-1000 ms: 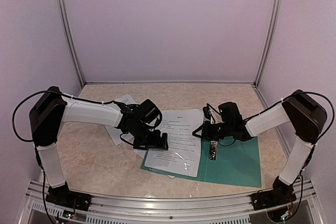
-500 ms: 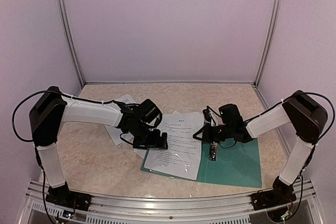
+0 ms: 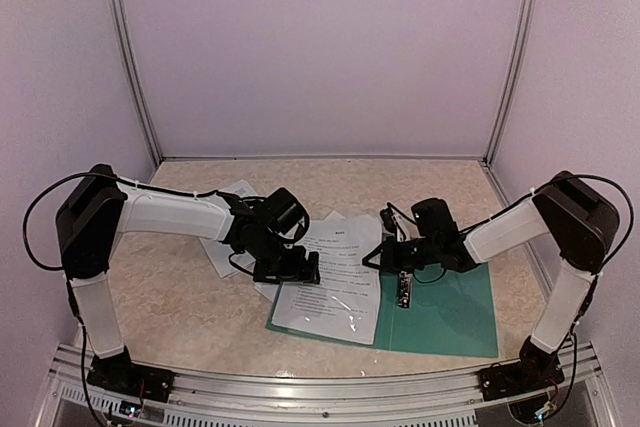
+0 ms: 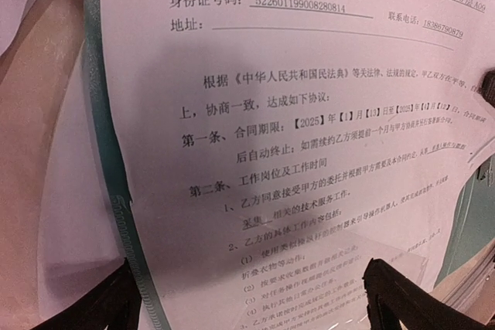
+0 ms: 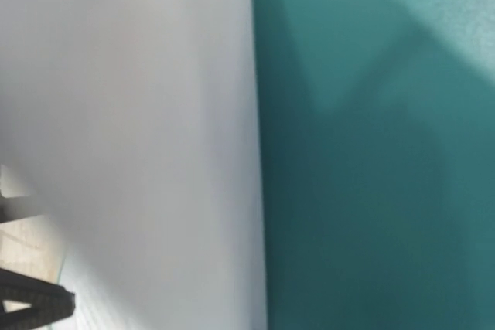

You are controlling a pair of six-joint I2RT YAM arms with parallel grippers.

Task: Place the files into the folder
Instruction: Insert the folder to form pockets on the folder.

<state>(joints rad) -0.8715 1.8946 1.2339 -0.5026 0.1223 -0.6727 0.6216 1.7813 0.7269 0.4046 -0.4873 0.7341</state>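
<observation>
From above, my left arm is low with the elbow bent, and its tool (image 3: 300, 269) is spread wide over the white printed paper sheets (image 3: 335, 277). They lie flat on the left leaf of the thin teal card folder (image 3: 450, 312), open on the mottled beige table (image 3: 180, 297). My right tool (image 3: 385, 253) is pressed together at the sheets' right edge, near the small dark object (image 3: 405, 289).

Left wrist: black text on smooth paper, with my dark fingers (image 4: 93, 311) far apart.

Right wrist: blank white paper beside matte teal card. I cannot tell whether I'm pinching it.
</observation>
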